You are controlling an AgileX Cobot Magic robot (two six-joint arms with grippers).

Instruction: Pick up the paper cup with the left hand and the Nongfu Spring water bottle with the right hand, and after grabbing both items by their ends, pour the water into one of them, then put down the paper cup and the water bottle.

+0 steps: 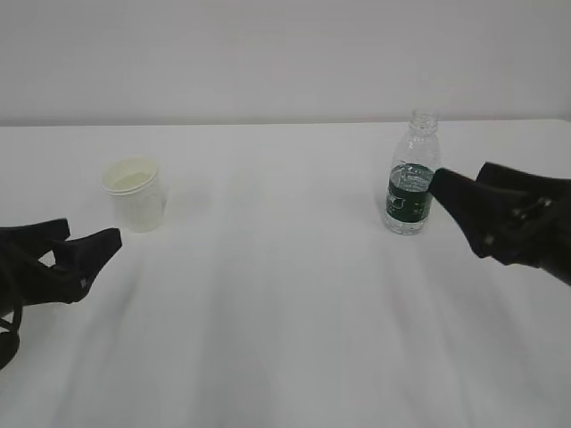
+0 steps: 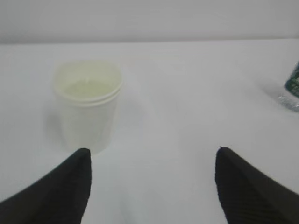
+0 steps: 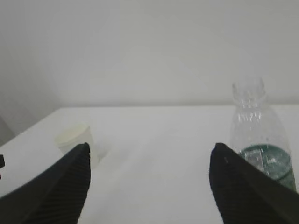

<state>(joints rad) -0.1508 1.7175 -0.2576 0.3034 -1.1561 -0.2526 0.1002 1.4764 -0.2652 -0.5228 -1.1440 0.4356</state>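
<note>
The white paper cup (image 1: pixel 136 194) stands upright on the left of the table, its cream inside showing. My left gripper (image 1: pixel 89 234) hovers open, low and nearer the camera than the cup and apart from it. In the left wrist view the cup (image 2: pixel 88 105) is ahead of the left finger, outside the open left gripper (image 2: pixel 152 151). The capless water bottle (image 1: pixel 412 174) with its green label stands upright on the right. My right gripper (image 1: pixel 459 172) is open just beside it. In the right wrist view the bottle (image 3: pixel 254 126) rises behind the right finger of the empty right gripper (image 3: pixel 149 147). The water is hard to make out.
The white table (image 1: pixel 285 294) runs back to a pale wall. The bottle's base (image 2: pixel 293 88) shows at the right edge of the left wrist view, and the cup (image 3: pixel 74 137) sits far left in the right wrist view.
</note>
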